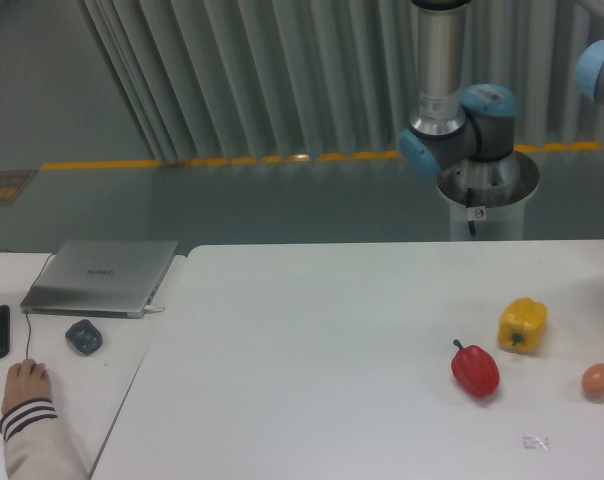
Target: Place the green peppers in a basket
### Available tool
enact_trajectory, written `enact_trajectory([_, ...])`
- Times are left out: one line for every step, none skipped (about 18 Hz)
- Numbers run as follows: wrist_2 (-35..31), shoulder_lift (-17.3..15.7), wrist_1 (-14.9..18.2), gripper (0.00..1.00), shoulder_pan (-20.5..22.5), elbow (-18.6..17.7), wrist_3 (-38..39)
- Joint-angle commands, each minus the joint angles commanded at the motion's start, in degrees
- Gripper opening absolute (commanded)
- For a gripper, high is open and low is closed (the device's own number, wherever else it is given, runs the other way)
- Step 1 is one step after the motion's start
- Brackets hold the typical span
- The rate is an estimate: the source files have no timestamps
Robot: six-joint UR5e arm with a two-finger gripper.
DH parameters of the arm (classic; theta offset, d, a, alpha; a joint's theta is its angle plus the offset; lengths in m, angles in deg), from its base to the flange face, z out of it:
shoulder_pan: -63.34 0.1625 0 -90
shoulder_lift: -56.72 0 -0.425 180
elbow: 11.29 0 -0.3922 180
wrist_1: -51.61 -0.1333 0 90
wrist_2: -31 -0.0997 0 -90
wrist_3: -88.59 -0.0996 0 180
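on the bench point(312, 350), three things sit near the right edge: a pepper point(475, 369), another pepper point(522, 325) just behind and right of it, and an egg point(599, 380) by the edge. the arm's base point(487, 200) stands behind the far edge. left, a second bench point(122, 375) carries a laptop point(102, 276), a mouse point(83, 336) in front, and a hand point(24, 384) nearer the front edge.

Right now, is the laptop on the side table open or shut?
Shut. The laptop lies flat with its lid down, its grey top facing up and no screen or keys showing.
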Motion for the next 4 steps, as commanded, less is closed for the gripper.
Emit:
enact_trajectory([-0.09, 0.00, 0.00, 1.00, -0.17, 0.00, 0.00])
enact_trajectory([-0.09, 0.00, 0.00, 1.00, -0.18, 0.09, 0.00])
enact_trajectory([-0.17, 0.09, 0.00, 1.00, -0.09, 0.00, -0.09])
enact_trajectory([-0.18, 0.18, 0.00, 1.00, -0.09, 0.00, -0.17])
